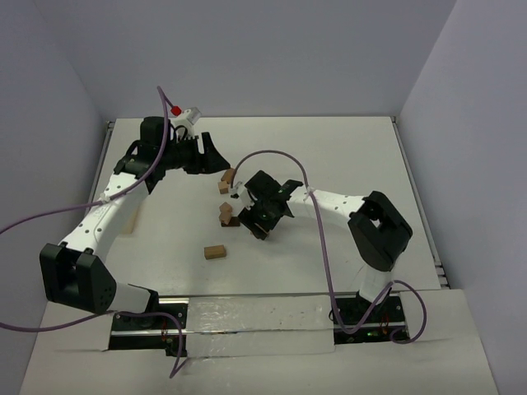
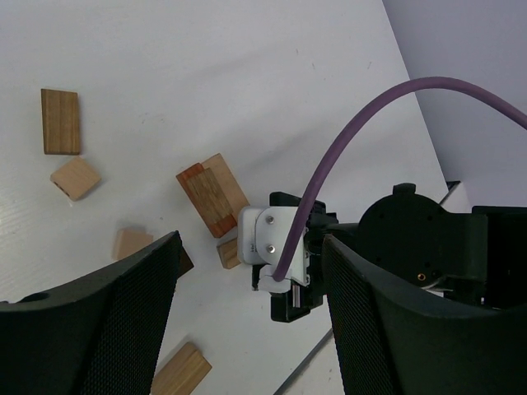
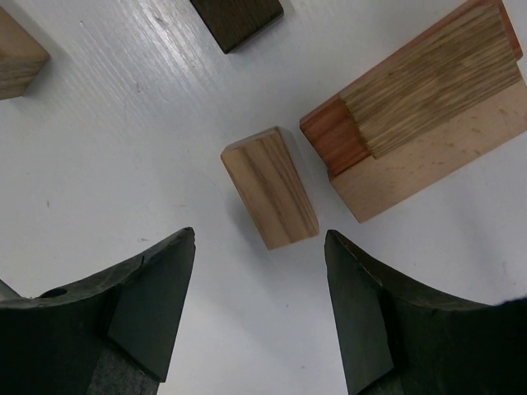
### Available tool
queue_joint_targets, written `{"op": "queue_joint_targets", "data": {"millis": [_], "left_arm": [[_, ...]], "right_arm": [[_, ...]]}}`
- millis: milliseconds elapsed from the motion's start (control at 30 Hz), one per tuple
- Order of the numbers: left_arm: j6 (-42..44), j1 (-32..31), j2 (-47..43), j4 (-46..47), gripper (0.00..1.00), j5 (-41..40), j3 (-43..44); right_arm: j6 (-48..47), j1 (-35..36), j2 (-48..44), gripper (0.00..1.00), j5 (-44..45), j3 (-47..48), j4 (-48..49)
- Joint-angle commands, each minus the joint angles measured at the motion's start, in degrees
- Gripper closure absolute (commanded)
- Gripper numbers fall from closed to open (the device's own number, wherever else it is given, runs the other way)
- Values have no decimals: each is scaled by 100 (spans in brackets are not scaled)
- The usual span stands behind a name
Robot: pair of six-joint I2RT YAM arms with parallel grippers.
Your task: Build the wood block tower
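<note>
The tower (image 1: 224, 212) is a low stack near the table's middle: a reddish-brown brick (image 3: 329, 136) lowest, tan bricks (image 3: 428, 82) on it. It also shows in the left wrist view (image 2: 212, 194). My right gripper (image 3: 259, 240) is open and low over the table, with a loose tan block (image 3: 269, 187) lying just ahead between its fingertips, untouched. A dark brown block (image 3: 236, 16) lies beyond. My left gripper (image 2: 251, 247) is open and empty, hovering above the blocks at the back. Loose tan blocks lie at the back (image 1: 228, 175) and at the front (image 1: 215, 252).
A pale wooden piece (image 1: 132, 218) lies partly hidden under the left arm. A white unit with a red button (image 1: 183, 113) is part of the left arm's wrist. The purple cable (image 2: 354, 140) of the right arm crosses the left wrist view.
</note>
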Motion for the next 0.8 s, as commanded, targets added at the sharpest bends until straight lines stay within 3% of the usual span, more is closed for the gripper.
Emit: {"op": "queue_joint_targets", "data": {"millis": [0,767], "left_arm": [[-88,47,42,242,25,180,216],[-4,65,115,141,25,144,243]], "right_arm": [[-77,70,128,29,5,281,17],[-221,148,538,30,26,430,117]]}}
